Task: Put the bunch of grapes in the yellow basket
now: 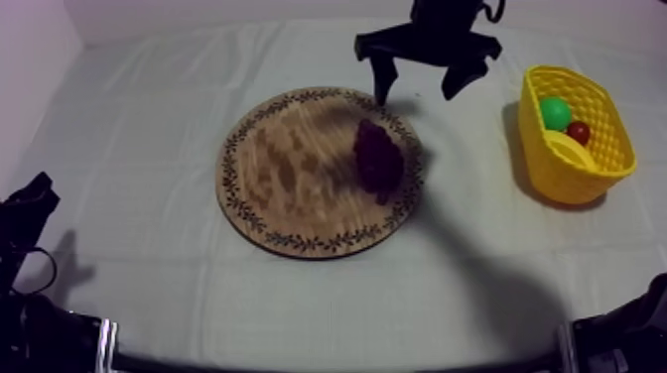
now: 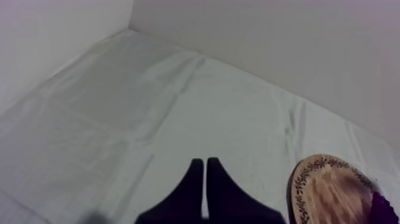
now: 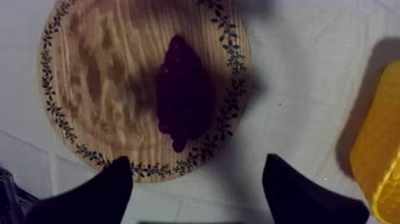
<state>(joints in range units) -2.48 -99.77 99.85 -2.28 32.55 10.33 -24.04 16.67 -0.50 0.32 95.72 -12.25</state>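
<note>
Right gripper [image 1: 421, 87] hangs with fingers spread wide over the wooden board's [image 1: 288, 174] far edge. The bunch of grapes [image 1: 378, 157] lies on the board's right side, with the yellow basket [image 1: 558, 177] right of the board. Left gripper [image 2: 205, 170], left of the board, is closed on nothing.

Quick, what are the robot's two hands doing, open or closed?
Left gripper: shut, holding nothing.
Right gripper: open, empty; the bunch of grapes lies on the wooden board.

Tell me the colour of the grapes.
The grapes are dark purple; clearest in the right wrist view.
</note>
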